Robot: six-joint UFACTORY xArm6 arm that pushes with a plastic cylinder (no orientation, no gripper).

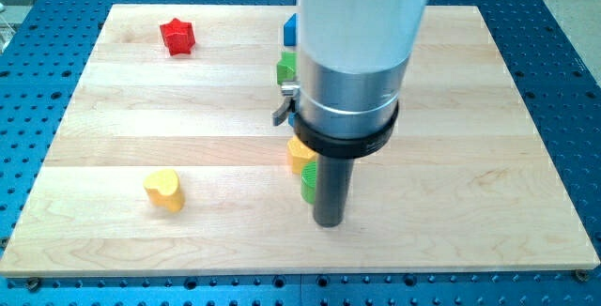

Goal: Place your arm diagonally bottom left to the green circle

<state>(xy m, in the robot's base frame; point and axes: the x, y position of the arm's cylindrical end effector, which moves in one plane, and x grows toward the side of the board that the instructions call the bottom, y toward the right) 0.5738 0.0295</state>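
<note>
My tip [328,221] rests on the board just right of centre, near the view's bottom. A green block [307,183], likely the green circle, peeks out at the rod's left side, touching or almost touching it; most of it is hidden behind the rod. A yellow block [300,154] sits just above the green one, partly hidden by the arm. My tip is at the lower right of the visible green piece.
A red star [177,37] lies at the top left. A yellow heart [164,190] lies at the lower left. A blue block [290,30] and another green block [286,68] show at the arm's left edge near the top, both partly hidden.
</note>
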